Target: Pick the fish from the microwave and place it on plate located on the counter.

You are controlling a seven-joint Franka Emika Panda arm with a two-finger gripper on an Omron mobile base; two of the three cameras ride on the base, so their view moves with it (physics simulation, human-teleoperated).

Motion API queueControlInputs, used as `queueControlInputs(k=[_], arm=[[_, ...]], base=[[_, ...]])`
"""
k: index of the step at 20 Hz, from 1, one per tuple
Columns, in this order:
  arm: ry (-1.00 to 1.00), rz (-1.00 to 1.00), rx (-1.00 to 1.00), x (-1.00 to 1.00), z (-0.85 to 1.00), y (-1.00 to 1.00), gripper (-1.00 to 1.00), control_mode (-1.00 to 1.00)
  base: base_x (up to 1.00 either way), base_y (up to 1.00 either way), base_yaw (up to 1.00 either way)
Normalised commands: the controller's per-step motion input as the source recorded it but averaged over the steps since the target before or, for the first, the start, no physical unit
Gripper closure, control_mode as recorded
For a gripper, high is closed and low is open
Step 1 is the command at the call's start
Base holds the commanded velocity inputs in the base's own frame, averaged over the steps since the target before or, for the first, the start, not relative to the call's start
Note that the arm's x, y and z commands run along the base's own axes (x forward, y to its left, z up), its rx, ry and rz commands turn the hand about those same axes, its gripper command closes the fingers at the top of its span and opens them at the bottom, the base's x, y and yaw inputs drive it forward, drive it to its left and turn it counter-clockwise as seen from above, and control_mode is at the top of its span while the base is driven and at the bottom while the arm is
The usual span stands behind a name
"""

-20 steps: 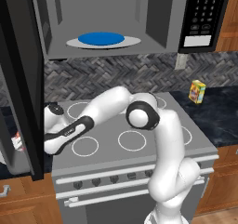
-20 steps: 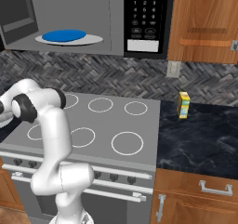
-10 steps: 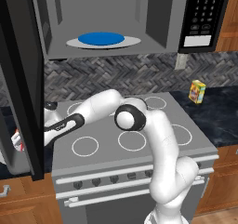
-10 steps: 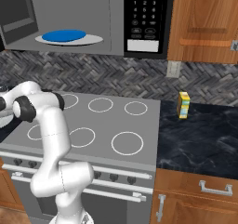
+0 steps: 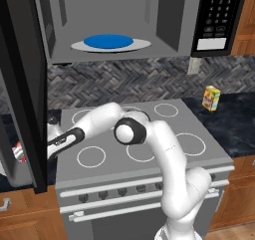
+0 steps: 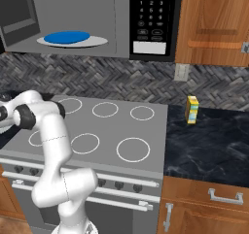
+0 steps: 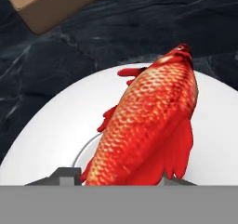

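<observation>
In the hand view the red-orange fish hangs head-away between my fingertips, just over the white plate. That plate lies on the dark counter. My gripper is shut on the fish's tail end. Whether the fish touches the plate I cannot tell. In the left base view the arm reaches left and low past the stove's edge. The hand is mostly hidden behind the microwave's open black door, with a bit of the fish showing. The microwave stands open above the stove.
A bright blue plate sits on the microwave's pale turntable. A brown box lies on the counter beyond the white plate. The grey stove top lies under the arm. A small yellow carton stands on the right counter.
The arm's elbow has swung left and sunk a little, carrying the hand and the fish slightly lower behind the open door. The gripper stays shut.
</observation>
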Motion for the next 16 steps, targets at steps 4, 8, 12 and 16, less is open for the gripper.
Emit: queueControlInputs(k=[4, 8, 12, 16], arm=[[0.0, 0.0, 0.0, 0.15, -0.05, 0.18, -1.0, -1.0], [0.0, 0.0, 0.0, 0.0, 0.0, 0.0, -1.0, -1.0], [0.0, -0.01, 0.0, -0.1, 0.04, 0.0, -1.0, -1.0], [0.0, -0.06, 0.0, -0.38, 0.21, -0.19, -1.0, -1.0]], base=[[0.0, 0.0, 0.0], [0.0, 0.0, 0.0], [0.0, 0.0, 0.0], [0.0, 0.0, 0.0]])
